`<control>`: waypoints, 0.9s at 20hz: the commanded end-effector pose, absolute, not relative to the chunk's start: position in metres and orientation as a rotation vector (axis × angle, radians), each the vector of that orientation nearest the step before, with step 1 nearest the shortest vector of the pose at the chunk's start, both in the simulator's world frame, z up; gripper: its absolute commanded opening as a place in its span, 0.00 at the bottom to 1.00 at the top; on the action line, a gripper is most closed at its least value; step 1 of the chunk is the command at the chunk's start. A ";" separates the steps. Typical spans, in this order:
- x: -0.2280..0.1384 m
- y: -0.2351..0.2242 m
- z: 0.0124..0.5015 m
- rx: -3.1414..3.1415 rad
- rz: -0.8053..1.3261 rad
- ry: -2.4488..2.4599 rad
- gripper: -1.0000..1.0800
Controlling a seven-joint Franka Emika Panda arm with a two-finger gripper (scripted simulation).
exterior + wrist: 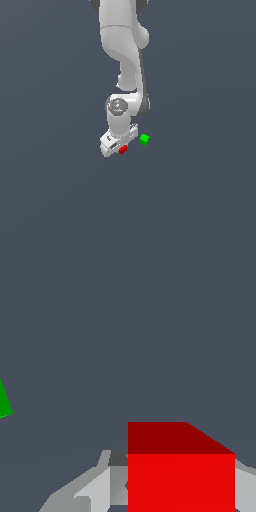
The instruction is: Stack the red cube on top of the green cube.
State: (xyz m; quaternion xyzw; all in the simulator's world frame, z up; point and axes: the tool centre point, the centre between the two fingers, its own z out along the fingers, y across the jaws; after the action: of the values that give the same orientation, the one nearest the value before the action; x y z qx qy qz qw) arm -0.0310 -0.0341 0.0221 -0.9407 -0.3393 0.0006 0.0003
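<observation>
The white arm (125, 60) reaches down over the dark grey table (200, 200), with its wrist directly above the gripper (116, 146). The red cube (123, 149) sits at the lower edge of the gripper body in the exterior view, touching it in outline. In the wrist view the red cube (181, 471) fills the near foreground, with grey gripper parts (95, 486) visible on both sides of it. The fingertips themselves are hidden behind the cube, so whether the gripper is spread, closed, or pinching the cube cannot be determined. Whether the red cube rests on the table or is lifted off it also cannot be determined.

The green cube (144, 139) stands apart from the red cube, near it, toward the exterior view's right and slightly farther up the picture. It touches neither the red cube nor the gripper. In the wrist view only a corner of the green cube (4, 403) shows at the picture's edge.
</observation>
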 end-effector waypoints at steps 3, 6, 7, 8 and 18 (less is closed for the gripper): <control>-0.031 -0.034 0.035 -2.956 0.000 -1.066 0.00; -0.031 -0.034 0.050 -2.956 0.000 -1.066 0.00; -0.032 -0.034 0.057 -2.956 0.000 -1.066 0.00; -0.032 -0.034 0.064 -2.956 0.000 -1.067 0.00; -0.031 -0.034 0.117 -2.955 0.000 -1.067 0.00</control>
State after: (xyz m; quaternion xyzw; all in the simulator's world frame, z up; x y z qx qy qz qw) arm -0.0312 -0.0337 0.1118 -0.9406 -0.3396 -0.0003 -0.0003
